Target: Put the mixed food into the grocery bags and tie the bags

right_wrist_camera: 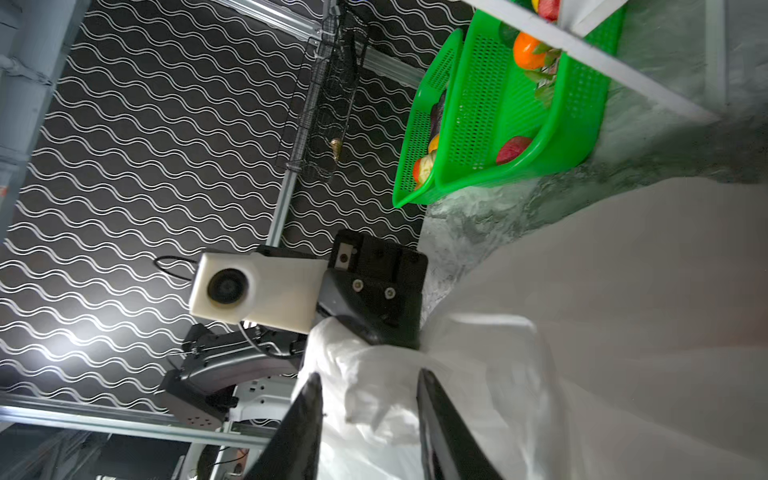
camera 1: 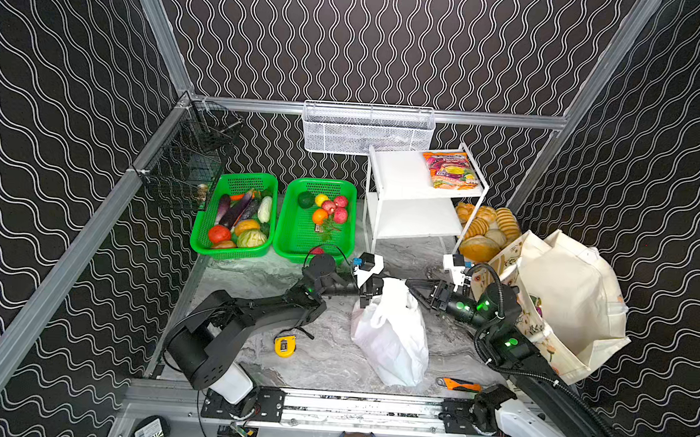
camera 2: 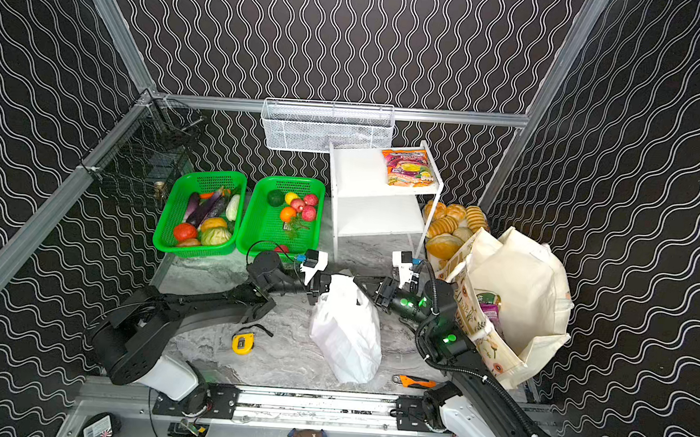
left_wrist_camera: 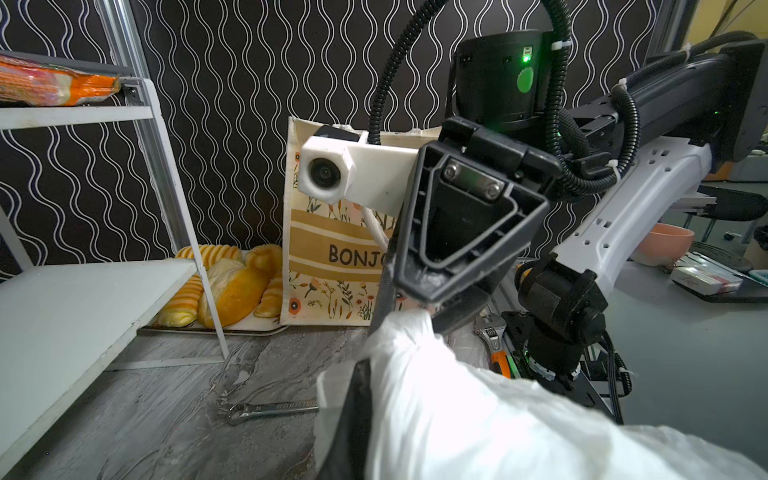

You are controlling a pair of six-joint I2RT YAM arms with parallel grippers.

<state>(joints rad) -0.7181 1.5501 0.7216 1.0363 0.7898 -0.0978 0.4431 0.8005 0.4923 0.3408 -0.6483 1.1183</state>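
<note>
Where marble tabletop (camera 1: 322, 363) meets wavy walls (camera 1: 371, 42), left gripper (camera 1: 366, 301) clamps bag (camera 1: 391, 338) — right gripper (right_wrist_camera: 370, 376) parted.

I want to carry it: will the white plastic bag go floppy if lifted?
Probably floppy: the white plastic bag is thin and crumpled, bunching where the left gripper pinches it. Its bulging lower part suggests contents, so it would likely sag.

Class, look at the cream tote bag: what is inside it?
A purple packet and a green can show inside the tote bag; its folded cloth covers anything deeper.
</note>
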